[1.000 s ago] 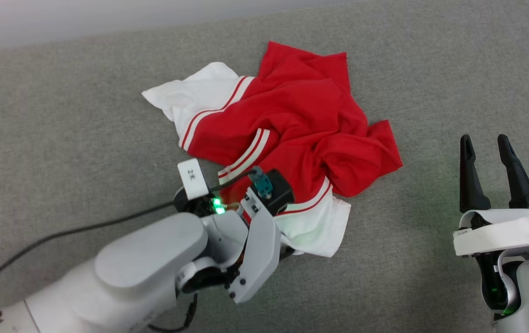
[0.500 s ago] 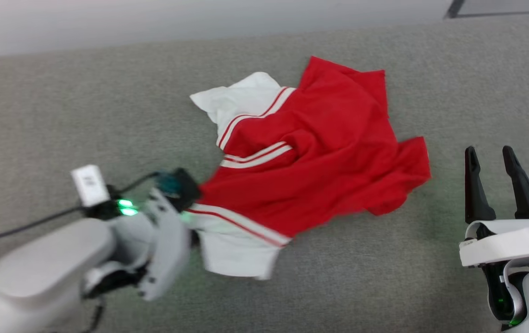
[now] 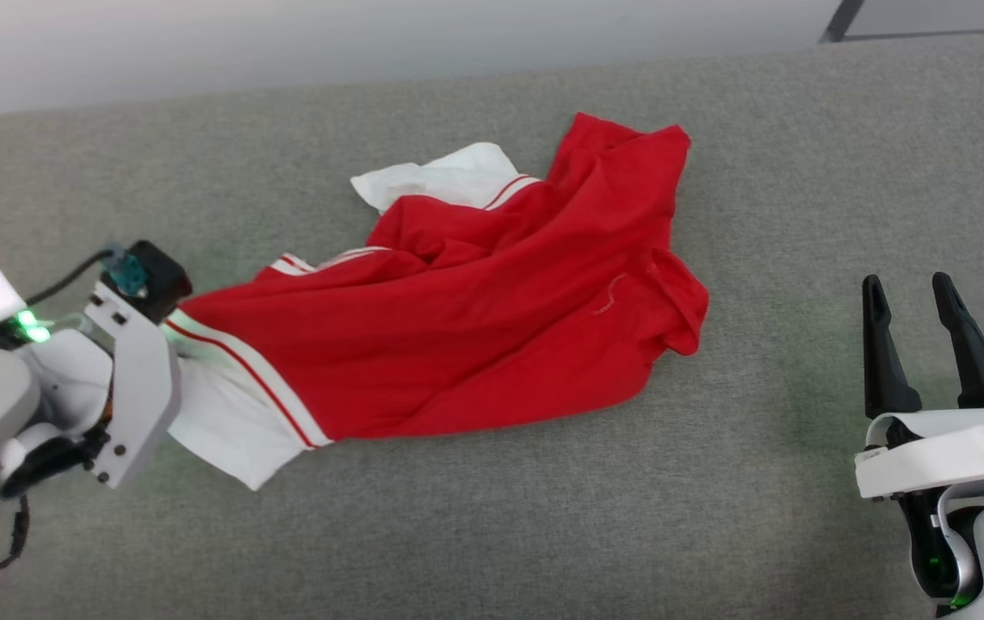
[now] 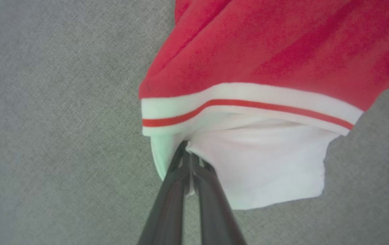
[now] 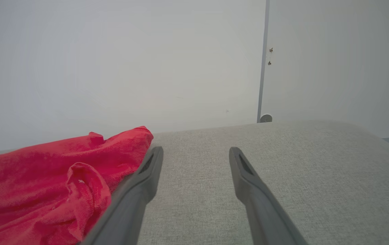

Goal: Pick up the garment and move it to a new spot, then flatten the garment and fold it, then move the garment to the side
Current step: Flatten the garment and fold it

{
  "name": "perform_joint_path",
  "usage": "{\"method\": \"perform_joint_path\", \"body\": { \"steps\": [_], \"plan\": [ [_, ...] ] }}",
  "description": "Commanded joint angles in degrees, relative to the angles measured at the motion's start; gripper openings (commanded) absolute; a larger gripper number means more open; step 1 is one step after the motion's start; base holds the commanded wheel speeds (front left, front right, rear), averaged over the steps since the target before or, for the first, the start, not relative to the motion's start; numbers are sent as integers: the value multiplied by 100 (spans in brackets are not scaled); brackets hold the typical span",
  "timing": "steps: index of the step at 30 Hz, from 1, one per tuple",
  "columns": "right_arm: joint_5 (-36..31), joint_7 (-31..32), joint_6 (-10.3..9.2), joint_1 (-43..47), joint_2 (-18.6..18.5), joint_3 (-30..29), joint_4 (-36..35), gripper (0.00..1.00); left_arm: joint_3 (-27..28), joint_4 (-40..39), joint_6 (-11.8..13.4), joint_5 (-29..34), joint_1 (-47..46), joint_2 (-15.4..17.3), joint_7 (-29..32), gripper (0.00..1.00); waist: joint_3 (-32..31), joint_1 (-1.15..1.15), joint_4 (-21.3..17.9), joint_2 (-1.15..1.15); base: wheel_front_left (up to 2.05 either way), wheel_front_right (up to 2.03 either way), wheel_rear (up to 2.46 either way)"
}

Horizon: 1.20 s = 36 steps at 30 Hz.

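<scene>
The garment [image 3: 474,327], a red T-shirt with white sleeves and striped trim, lies stretched and rumpled across the grey cushioned surface [image 3: 543,534]. In the left wrist view my left gripper [image 4: 188,153] is shut on the edge of a white sleeve [image 4: 269,170], just below the striped seam [image 4: 248,102]. In the head view the left wrist [image 3: 130,370] sits at the garment's left end and covers its own fingers. At the lower right my right gripper [image 3: 906,288] stands open and holds nothing, apart from the cloth. Its fingers [image 5: 136,197] frame bare surface, with the garment [image 5: 44,183] to their left.
A pale wall [image 3: 285,43] runs along the far edge of the grey surface. A black cable [image 3: 70,271] trails from the left wrist. Bare grey surface lies in front of the garment and to its right.
My left gripper has shut on the white sleeve and pulled it to the left, dragging the garment out longer. The head view has shifted too. The right gripper stays open.
</scene>
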Motion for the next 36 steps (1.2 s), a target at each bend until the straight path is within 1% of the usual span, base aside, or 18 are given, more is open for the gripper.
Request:
{"method": "perform_joint_path", "body": {
  "steps": [1,5,6,7,8,9,10,13,17,19,21,24,28,30,32,34,36],
  "plan": [
    [38,-29,-1,45,-6,-39,-20,100,2,102,15,25,-63,12,-40,0,72,0,-90,0,0,0,0],
    [33,-29,-1,102,-10,-68,-29,100,2,346,15,-189,-11,-103,-196,0,116,0,-133,0,0,0,0],
    [32,-29,-1,122,-22,-67,-23,100,2,387,15,-201,16,-122,-239,14,121,0,-127,0,0,0,0],
    [29,-29,-1,134,-49,-58,-14,100,2,433,15,-219,26,-148,-309,36,123,0,-110,0,0,0,0],
    [19,-29,-1,129,-82,-42,-8,100,3,465,15,-256,35,-186,-397,62,121,0,-82,0,0,0,0],
    [7,-29,-1,119,-115,-27,-6,100,3,501,15,-293,58,-225,-501,98,110,0,-41,0,0,0,0],
    [-2,-28,-1,105,-152,-9,-3,100,2,530,15,-321,85,-258,-611,100,98,0,6,0,0,0,0],
    [-31,-29,-1,27,-313,87,16,100,27,549,15,-411,165,-329,-1021,100,37,0,197,0,0,0,0],
    [-44,78,-1,-141,-599,345,39,100,134,514,47,-422,319,-385,-1624,100,-75,0,545,0,0,0,0],
    [-51,219,-2,-248,-777,552,16,100,217,436,149,-459,457,-405,-1962,100,-128,0,733,0,0,0,0],
    [-16,419,-1,-419,-985,820,-12,100,304,312,303,-498,606,-436,-2289,100,-170,0,935,0,0,0,0],
    [108,842,-1,-757,-1363,1328,-49,100,468,59,638,-613,889,-546,-2801,100,-208,0,1252,0,0,0,0],
    [400,1557,-3,-1453,-1944,2197,-73,100,758,-294,1258,-828,1366,-782,-3632,100,-176,0,1668,0,0,0,0],
    [673,1972,-3,-1859,-2227,2638,-40,100,852,-517,1520,-840,1596,-936,-3940,100,-137,0,1888,0,0,0,0],
    [997,2442,-3,-2291,-2533,3022,47,100,1032,-706,1784,-773,1756,-1098,-4140,100,-74,0,2127,0,0,0,0],
    [1367,2944,-3,-2734,-2809,3396,179,100,1259,-887,1985,-656,1979,-1334,-4221,100,-7,0,2358,0,0,0,0],
    [1710,3459,-3,-3166,-3034,3759,325,100,1695,-1092,2152,-379,2180,-1600,-4243,100,71,0,2584,0,0,0,0]
  ]
}}
